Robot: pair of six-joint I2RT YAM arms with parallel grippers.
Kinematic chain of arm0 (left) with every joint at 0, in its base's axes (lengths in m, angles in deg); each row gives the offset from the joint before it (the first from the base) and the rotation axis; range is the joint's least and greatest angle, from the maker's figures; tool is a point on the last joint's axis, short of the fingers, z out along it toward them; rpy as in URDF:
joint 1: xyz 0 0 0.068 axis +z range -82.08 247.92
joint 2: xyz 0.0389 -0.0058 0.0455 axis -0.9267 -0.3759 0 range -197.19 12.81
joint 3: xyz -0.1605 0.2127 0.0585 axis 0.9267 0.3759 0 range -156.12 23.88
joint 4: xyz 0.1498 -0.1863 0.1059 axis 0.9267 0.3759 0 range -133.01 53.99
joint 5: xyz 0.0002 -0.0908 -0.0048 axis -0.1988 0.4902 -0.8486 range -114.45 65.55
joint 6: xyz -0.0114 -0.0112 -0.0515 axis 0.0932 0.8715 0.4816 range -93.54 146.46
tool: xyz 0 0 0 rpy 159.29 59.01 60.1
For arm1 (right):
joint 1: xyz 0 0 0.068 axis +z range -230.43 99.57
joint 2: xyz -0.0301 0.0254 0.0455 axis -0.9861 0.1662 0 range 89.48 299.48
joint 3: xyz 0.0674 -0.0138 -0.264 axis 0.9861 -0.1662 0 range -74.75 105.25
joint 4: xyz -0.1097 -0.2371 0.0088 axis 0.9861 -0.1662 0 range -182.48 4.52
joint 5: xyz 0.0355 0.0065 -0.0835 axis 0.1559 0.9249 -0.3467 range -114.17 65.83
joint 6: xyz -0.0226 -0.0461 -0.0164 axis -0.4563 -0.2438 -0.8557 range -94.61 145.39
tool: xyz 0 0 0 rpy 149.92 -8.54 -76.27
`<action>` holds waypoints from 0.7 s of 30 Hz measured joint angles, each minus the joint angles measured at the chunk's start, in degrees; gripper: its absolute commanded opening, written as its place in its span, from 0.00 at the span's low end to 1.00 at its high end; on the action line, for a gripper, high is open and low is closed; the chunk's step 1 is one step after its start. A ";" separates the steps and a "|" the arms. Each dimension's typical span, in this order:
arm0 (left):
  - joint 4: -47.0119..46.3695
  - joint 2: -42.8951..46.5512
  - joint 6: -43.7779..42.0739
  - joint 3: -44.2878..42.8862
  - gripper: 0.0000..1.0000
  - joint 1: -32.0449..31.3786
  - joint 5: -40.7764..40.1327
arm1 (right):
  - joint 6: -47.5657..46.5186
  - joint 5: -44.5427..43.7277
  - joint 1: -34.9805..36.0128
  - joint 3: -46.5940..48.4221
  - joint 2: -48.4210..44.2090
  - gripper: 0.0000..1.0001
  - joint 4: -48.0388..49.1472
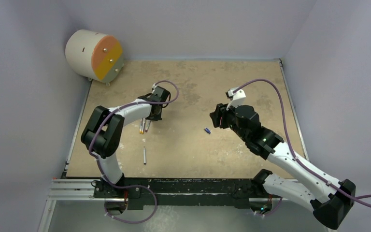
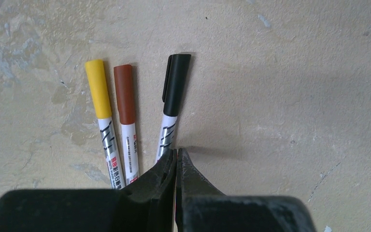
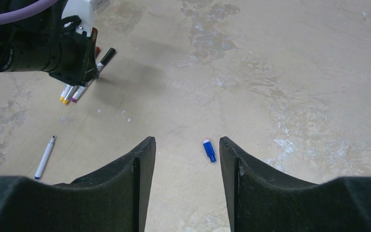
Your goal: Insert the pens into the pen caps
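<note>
Three capped pens lie side by side under my left gripper: one with a yellow cap, one with a red-brown cap, one with a black cap. The left gripper is shut with nothing between its fingers, its tips beside the black-capped pen's barrel. An uncapped pen lies alone nearer the front edge. The blue cap lies on the table just ahead of my right gripper, close to its right finger. The right gripper is open and holds nothing.
A white cylinder with an orange and yellow face rests at the back left corner. A black and metal rail runs along the near edge. Purple-grey walls close in the brown table on three sides.
</note>
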 measured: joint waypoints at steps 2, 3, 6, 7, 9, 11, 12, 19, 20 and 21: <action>-0.02 0.17 0.00 0.07 0.00 0.04 -0.20 | 0.00 0.02 -0.02 -0.04 0.00 0.54 0.02; -0.09 0.22 0.00 0.07 0.00 0.07 -0.31 | 0.00 0.04 -0.02 -0.09 0.00 0.54 0.09; -0.33 0.22 0.00 0.04 0.00 0.33 -0.50 | 0.02 0.26 -0.02 -0.15 0.00 0.54 0.13; -0.33 0.22 0.02 -0.04 0.00 0.46 -0.55 | 0.04 0.33 -0.02 -0.15 0.00 0.54 0.15; -0.26 0.13 0.02 -0.59 0.00 0.70 -0.76 | 0.07 0.46 -0.02 -0.15 0.00 0.54 0.15; -0.31 -0.26 0.00 -1.64 0.00 0.81 -1.05 | 0.09 0.48 -0.02 -0.15 -0.02 0.54 0.15; -0.39 -0.48 0.00 -2.10 0.00 0.83 -1.16 | 0.09 0.48 -0.02 -0.15 -0.02 0.54 0.13; -1.20 -0.90 0.04 -2.97 0.00 0.87 -0.46 | 0.17 0.48 -0.02 -0.63 -0.02 0.54 0.13; -1.79 -0.68 0.04 -2.95 0.00 0.87 0.39 | 0.15 0.87 -0.02 -0.72 -0.02 0.54 0.13; -2.29 -0.13 0.07 -2.82 0.00 0.85 1.36 | 0.11 1.36 -0.02 -0.74 0.00 0.54 0.22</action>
